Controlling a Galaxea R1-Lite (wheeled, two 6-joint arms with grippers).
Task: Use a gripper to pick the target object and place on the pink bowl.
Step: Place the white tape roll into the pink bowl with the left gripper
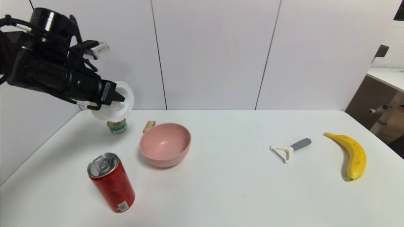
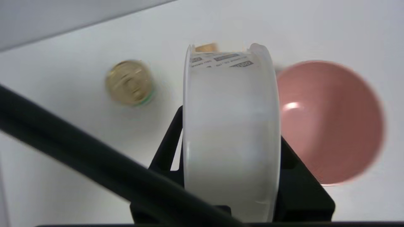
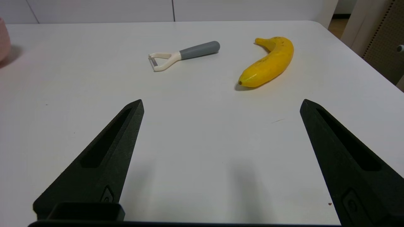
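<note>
The black left gripper [image 1: 121, 96] with cables and a small white label sat in the upper left of the head frame, raised above the white desk [image 1: 221, 189]. Its two black fingers [image 2: 165, 148] pinched the small round translucent white plastic tape spool, held tilted on its side, off the desk. In the left wrist frame the spool [image 2: 232, 135] filled the centre, clamped from both sides.

Directly under the held spool in the head frame stood a small gold-lidded tin with a green band [image 1: 117, 126]; the wrist frame showed the tin [image 2: 130, 82] at upper left of centre, blurred. A small tan wooden block [image 1: 148, 126] lay between the tin and the round matte dusty-pink deep bowl [image 1: 165, 144]. The bowl sat upright left of centre in the head frame, to the right of the spool and lower; nothing lay inside it. In the wrist frame the bowl [image 2: 331, 123] was at the right, beside the spool.

A red soda can with silver top [image 1: 111, 182] stood lower left, near the bowl. A white peeler with grey handle [image 1: 290, 149] and a yellow banana [image 1: 352, 155] lay at the right, well apart from the bowl.

The right gripper [image 3: 221, 107] hovered over bare desk, its fingers spread wide, holding nothing, peeler [image 3: 184, 55] and banana [image 3: 268, 63] beyond it.
</note>
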